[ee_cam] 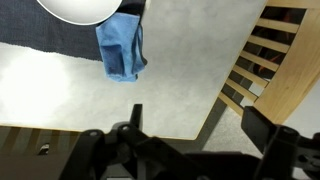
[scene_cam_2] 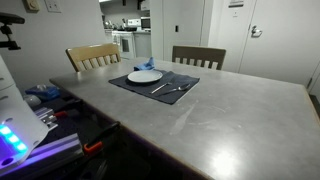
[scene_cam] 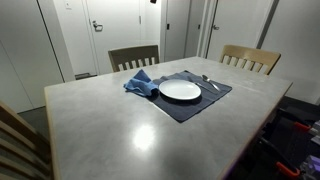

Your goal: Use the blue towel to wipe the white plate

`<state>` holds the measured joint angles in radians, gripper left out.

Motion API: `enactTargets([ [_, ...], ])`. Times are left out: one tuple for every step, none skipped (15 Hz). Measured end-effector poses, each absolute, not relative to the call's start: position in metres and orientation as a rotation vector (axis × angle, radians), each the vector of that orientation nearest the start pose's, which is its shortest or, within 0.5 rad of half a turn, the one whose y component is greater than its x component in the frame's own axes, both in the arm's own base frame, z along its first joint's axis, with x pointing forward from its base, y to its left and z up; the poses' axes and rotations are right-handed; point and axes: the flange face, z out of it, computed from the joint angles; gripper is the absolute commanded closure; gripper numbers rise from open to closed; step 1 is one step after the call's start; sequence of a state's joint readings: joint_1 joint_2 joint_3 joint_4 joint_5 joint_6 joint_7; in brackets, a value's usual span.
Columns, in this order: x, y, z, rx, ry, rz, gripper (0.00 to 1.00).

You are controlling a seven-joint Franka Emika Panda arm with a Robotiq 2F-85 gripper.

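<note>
The white plate (scene_cam: 180,90) sits on a dark blue placemat (scene_cam: 200,104) on the grey table; it also shows in an exterior view (scene_cam_2: 145,76) and at the top edge of the wrist view (ee_cam: 85,8). The blue towel (scene_cam: 141,84) lies crumpled beside the plate, partly on the placemat; it also shows in an exterior view (scene_cam_2: 150,65) and in the wrist view (ee_cam: 122,48). My gripper (ee_cam: 200,125) is open and empty, high above the table's edge, well away from the towel. Only its fingertips show at the top edge of one exterior view.
A fork and spoon (scene_cam: 210,83) lie on the placemat on the plate's other side. Wooden chairs (scene_cam: 133,57) (scene_cam: 250,58) stand at the table's far side; one chair (ee_cam: 275,60) is close to my gripper. The table's edge (ee_cam: 215,110) runs below me.
</note>
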<state>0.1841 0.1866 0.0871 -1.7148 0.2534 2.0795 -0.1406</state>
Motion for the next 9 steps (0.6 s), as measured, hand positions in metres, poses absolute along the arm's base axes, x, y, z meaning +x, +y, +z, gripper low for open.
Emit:
enactTargets([
  [0.619,0.182,0.482,-2.842,-0.407,-0.224,0.00],
  [0.627,0.185,0.470,-2.843,-0.381,-0.216,0.00],
  [0.634,0.188,0.458,-2.848,-0.354,-0.203,0.00],
  [0.640,0.191,0.446,-2.856,-0.327,-0.182,0.00],
  [0.645,0.193,0.434,-2.859,-0.303,-0.159,0.00],
  [0.650,0.196,0.424,-2.854,-0.295,-0.142,0.00],
  [0.652,0.197,0.418,-2.854,-0.297,-0.131,0.00],
  [0.652,0.198,0.416,-2.854,-0.297,-0.127,0.00],
  [0.652,0.198,0.417,-2.854,-0.299,-0.130,0.00],
])
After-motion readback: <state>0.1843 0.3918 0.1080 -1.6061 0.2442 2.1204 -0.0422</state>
